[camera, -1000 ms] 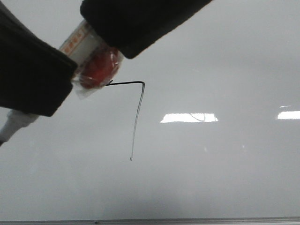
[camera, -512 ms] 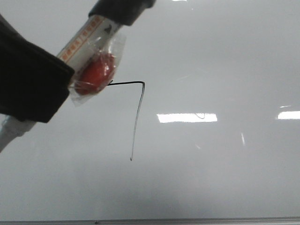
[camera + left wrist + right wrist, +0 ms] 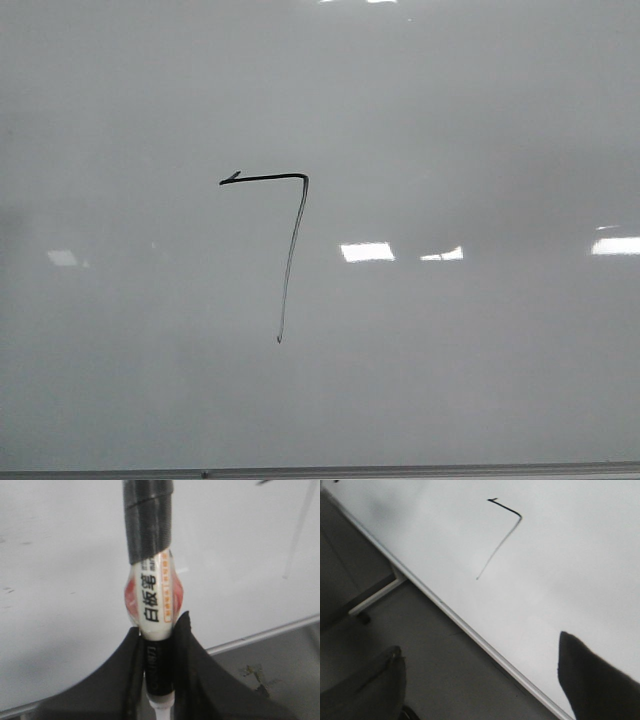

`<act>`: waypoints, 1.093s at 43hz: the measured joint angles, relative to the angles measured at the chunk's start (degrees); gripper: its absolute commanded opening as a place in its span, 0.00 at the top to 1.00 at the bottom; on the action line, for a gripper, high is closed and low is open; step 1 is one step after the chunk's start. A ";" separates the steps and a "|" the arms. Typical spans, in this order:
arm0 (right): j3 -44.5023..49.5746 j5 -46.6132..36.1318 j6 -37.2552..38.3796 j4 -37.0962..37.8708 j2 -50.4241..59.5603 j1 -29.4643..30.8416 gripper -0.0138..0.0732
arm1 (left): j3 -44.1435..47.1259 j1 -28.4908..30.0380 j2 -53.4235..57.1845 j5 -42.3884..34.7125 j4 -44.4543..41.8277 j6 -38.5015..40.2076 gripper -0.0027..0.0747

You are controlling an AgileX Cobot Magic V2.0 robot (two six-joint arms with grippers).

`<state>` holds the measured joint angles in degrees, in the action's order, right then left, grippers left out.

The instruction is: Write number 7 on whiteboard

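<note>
The left pincer (image 3: 159,645), which one second ago and half a second ago overlapped the upper-left portion of the front view with the marker (image 3: 151,595) next to the tick of the figure, has left that view entirely; the number 7 (image 3: 290,250) is now fully exposed on the whiteboard (image 3: 480,120). Top stroke, corner and slanted downstroke are all present, so the writing step is judged complete and the marker still has to be put away. The left pincer is pinching the marker by its lower barrel, tip pointing toward the board and apart from the figure. The right pincer (image 3: 485,680) stands spread and empty, off the board. The figure lies left of centre, well above the thin metal bottom edge (image 3: 320,470). Ample bare board surrounds it on every side.
</note>
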<state>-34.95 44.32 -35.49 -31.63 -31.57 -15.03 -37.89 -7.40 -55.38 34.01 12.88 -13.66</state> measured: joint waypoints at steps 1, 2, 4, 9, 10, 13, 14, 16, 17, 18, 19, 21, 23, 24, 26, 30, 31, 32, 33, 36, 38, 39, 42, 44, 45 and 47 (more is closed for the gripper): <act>1.76 -1.50 0.81 0.00 1.09 0.62 0.11 | 0.00 1.91 -0.33 -0.31 -0.09 0.00 0.99; 3.05 -3.10 1.77 0.00 2.46 1.07 0.11 | 0.00 3.23 -0.81 -0.50 -0.09 0.00 0.99; 5.96 -5.14 3.09 0.00 4.33 1.94 0.11 | 0.00 5.81 -1.64 -1.31 -0.26 0.00 0.99; 11.95 -12.37 4.88 0.00 8.24 3.11 0.12 | 0.00 9.70 -4.79 -4.03 -0.51 0.00 0.99; 12.74 -13.70 5.01 0.00 8.86 3.15 0.13 | 0.00 10.07 -5.67 -4.60 -0.65 0.00 0.99; 14.24 -16.06 5.15 -0.79 10.13 3.26 0.22 | -0.10 10.78 -8.04 -6.46 -1.03 0.00 0.99; 14.49 -16.58 5.25 -1.05 10.37 3.31 0.28 | -0.10 10.92 -9.03 -7.21 -1.02 0.00 0.99; 14.59 -17.43 5.25 -1.63 11.01 3.31 0.38 | -0.10 11.04 -10.58 -8.17 -1.02 0.00 0.99; 14.59 -17.75 5.25 -1.75 11.12 3.31 0.47 | -0.10 11.04 -11.35 -8.61 -1.02 0.00 0.99; 14.59 -17.96 5.25 -2.00 11.21 3.31 0.53 | -0.10 11.04 -12.13 -8.94 -1.02 0.00 0.99; 14.59 -18.24 5.25 -2.12 11.33 3.31 0.59 | -0.10 11.04 -13.15 -9.27 -1.02 0.00 0.99; 14.61 -18.34 5.25 -2.25 11.41 3.31 0.72 | -0.10 11.04 -14.61 -10.26 -1.02 0.00 0.99; 14.61 -18.37 5.27 -2.37 11.41 3.31 0.83 | -0.20 11.04 -16.25 -11.18 -1.02 0.00 0.99; 14.61 -18.37 5.27 -2.47 11.41 3.31 0.87 | -0.20 11.04 -16.88 -11.80 -1.02 0.00 0.99; 14.61 -18.37 5.27 -2.47 11.41 3.31 0.93 | -0.20 11.04 -18.27 -12.78 -1.02 0.00 0.99; 14.61 -18.37 5.27 -2.51 11.45 3.31 0.92 | -0.20 11.04 -20.39 -15.45 -1.02 0.00 0.99; 14.61 -18.37 5.27 -2.51 11.45 3.31 0.92 | -0.20 11.04 -20.80 -16.07 -1.02 0.00 0.99; 14.61 -18.37 5.27 -2.51 11.45 3.31 0.92 | -0.20 11.04 -21.31 -16.62 -1.02 0.00 0.99; 14.61 -18.37 5.27 -2.51 11.45 3.31 0.92 | -0.20 11.04 -21.53 -17.34 -1.02 0.00 0.99; 14.61 -18.37 5.27 -2.51 11.45 3.31 0.92 | -0.20 11.04 -22.76 -19.22 -1.02 0.00 0.99; 14.61 -18.37 5.27 -2.51 11.45 3.31 0.92 | -0.20 11.04 -23.59 -20.17 -1.02 0.00 0.99; 14.61 -18.37 5.27 -2.51 11.45 3.31 0.92 | -0.20 11.04 -23.98 -20.87 -1.02 0.00 0.99; 14.61 -18.37 5.27 -2.51 11.45 3.31 0.92 | -0.20 11.04 -25.22 -22.15 -1.02 0.00 0.99; 14.61 -18.37 5.27 -2.51 11.45 3.31 0.92 | -0.20 11.04 -26.26 -23.24 -1.02 0.00 0.97; 14.61 -18.37 5.27 -2.51 11.45 3.31 0.92 | -0.20 11.04 -26.60 -23.53 -1.02 0.00 0.94; 14.61 -18.37 5.27 -2.51 11.45 3.31 0.92 | -0.31 11.04 -27.03 -23.78 -1.02 0.00 0.90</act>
<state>-20.34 25.95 -30.22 -34.13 -20.12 -11.72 -38.20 3.63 -82.41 10.22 11.86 -13.66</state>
